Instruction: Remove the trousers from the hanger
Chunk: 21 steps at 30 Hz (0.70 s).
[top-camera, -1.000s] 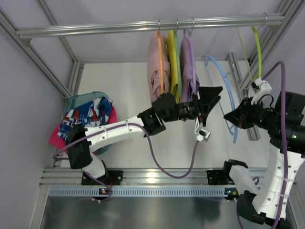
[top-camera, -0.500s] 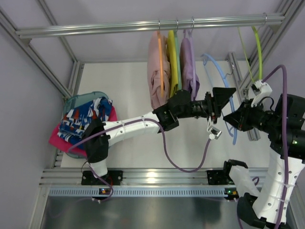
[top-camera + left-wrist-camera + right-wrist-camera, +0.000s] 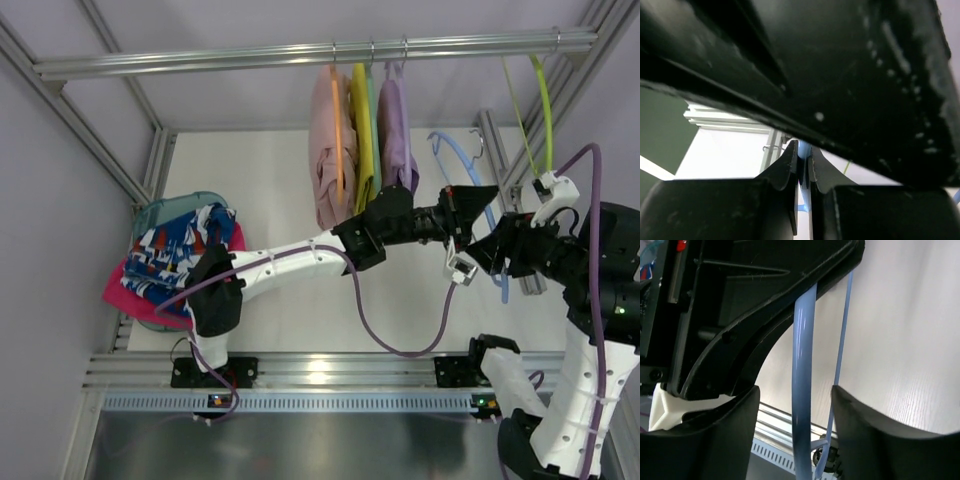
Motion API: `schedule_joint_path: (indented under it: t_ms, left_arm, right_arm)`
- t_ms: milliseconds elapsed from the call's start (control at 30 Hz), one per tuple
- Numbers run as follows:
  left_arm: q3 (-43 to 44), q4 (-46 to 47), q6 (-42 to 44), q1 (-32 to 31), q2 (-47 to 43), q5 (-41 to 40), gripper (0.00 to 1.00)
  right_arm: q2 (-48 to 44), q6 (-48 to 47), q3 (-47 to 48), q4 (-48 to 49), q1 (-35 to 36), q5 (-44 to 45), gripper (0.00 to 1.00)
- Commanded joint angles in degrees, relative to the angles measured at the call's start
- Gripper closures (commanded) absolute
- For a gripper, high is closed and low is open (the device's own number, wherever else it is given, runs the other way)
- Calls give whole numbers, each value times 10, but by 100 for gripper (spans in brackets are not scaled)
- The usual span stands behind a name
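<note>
while the left gripper (image 3: pixel 801 156) pinches the light-blue hanger (image 3: pixel 803 340) tight, the right gripper (image 3: pixel 796 407) stands open astride the same upright bar, the trousers (image 3: pixel 180 245) lying well off left.

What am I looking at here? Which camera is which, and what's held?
Two robot arms are bolted at the near edge of a table, each ending in a two-finger pincer. The wide picture comes from a fixed camera above and behind them. The other two come from a camera on each wrist, looking along that arm's own fingers. The left pincer is shut on a light-blue hanger, which has nothing on it. The right pincer is open, its fingers either side of the same hanger without pinching it. The trousers, dark blue with a print, lie on a pile at the table's left, on top of a pink garment. More clothes hang from the rail at the back.
</note>
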Motion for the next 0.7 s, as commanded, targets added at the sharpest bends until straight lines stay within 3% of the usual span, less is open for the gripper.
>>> schedule_joint_path:
  t_ms: [0, 33, 233, 367, 467, 567, 667]
  left_arm:
    - [50, 80, -58, -2, 6, -23, 100]
    - [60, 81, -66, -1, 8, -26, 100]
    - [67, 91, -108, 3, 13, -33, 100]
    - [86, 90, -149, 5, 12, -40, 100]
    - [95, 79, -180, 6, 12, -47, 100]
    - [76, 76, -181, 6, 2, -32, 100]
    - [61, 76, -177, 5, -6, -13, 100]
  right_arm:
    - [-27, 3, 41, -32, 7, 51, 35]
    - [-31, 3, 46, -29, 8, 54, 26]
    - [-48, 16, 54, -20, 14, 101, 25]
    - [-43, 17, 53, -19, 14, 118, 30]
    - [-38, 14, 54, -12, 14, 113, 37]
    - [-29, 6, 68, -5, 15, 109, 59]
    - [-22, 3, 88, 2, 15, 82, 75]
